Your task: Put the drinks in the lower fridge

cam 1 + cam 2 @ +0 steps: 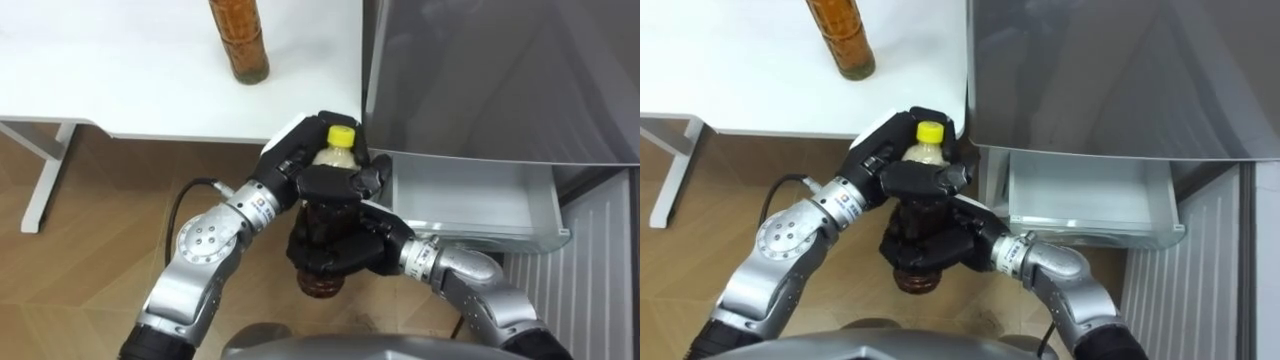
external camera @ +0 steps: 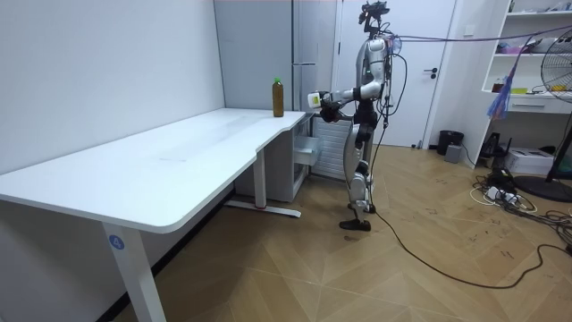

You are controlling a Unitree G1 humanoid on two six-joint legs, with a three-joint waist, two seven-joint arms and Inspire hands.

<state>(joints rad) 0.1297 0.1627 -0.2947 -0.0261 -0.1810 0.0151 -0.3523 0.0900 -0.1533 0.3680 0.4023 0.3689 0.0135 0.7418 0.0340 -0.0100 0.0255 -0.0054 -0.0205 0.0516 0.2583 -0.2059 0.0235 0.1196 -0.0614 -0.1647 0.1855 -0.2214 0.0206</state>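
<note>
You are gripping the yellow-capped bottle (image 1: pixel 338 150), left hand (image 1: pixel 298 165) fingers curling round its neck, right hand (image 1: pixel 350 250) fingers wrapping its body. The open fridge drawer (image 1: pixel 470 208) is lying at its 3 o'clock.

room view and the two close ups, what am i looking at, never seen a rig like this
The room view comes from a camera standing in the room: a humanoid robot stands at the end of a long white table, before a tall grey fridge. The two eye views come from its head camera, looking down. Both robot hands hold one clear plastic bottle of brown drink with a yellow cap: the left robot hand curls round its neck, the right robot hand round its body. A second brown drink bottle stands upright on the table. The fridge's pale lower drawer is pulled open.
</note>
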